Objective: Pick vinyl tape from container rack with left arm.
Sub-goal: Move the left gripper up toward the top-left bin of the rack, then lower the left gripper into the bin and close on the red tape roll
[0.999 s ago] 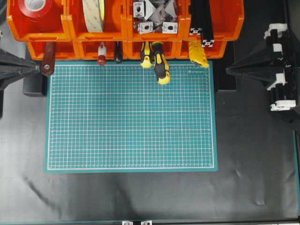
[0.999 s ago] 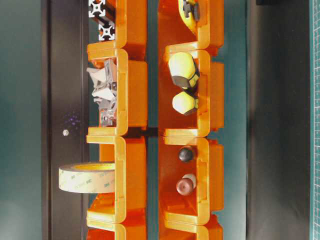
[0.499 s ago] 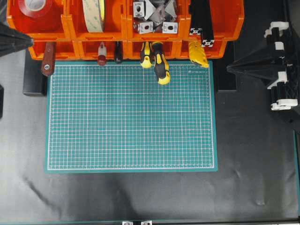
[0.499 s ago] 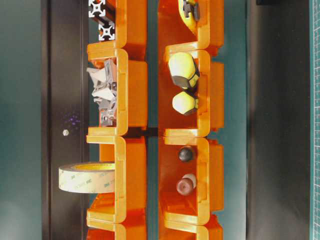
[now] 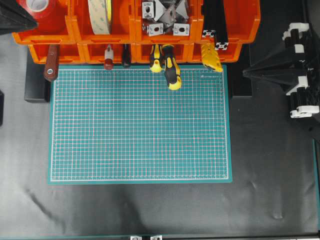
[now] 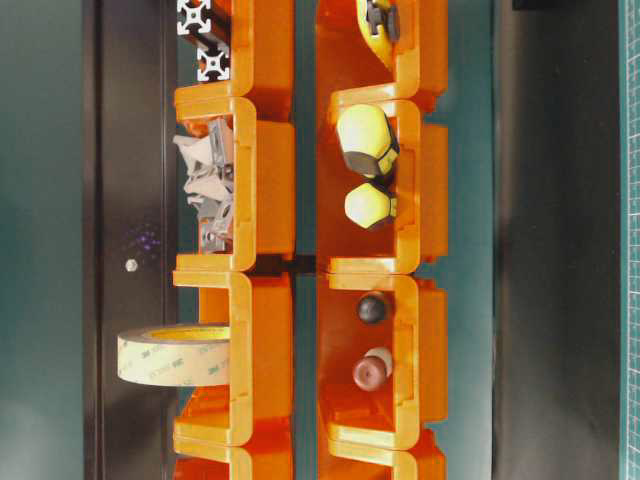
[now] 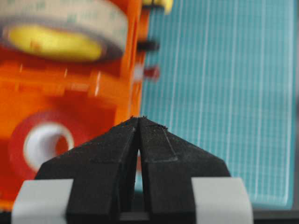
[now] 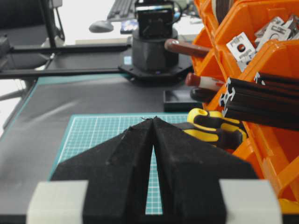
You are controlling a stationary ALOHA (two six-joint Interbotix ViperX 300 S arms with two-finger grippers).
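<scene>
Fingers [image 7: 154, 149] of my left gripper [image 7: 139, 122] were clenched on nothing, above the container rack [image 5: 75, 27].
I held them over its end bin, where the vinyl tape [image 7: 44, 144] lay, to line up; the right gripper [image 8: 153, 122] idled pinched shut.

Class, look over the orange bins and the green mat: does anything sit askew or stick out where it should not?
Yes. In the overhead view a yellow-and-black screwdriver pokes out of its lower bin at a slant, its handle resting over the mat. A brown-handled tool also juts from the leftmost lower bin. Nothing looks spilled or broken.
</scene>
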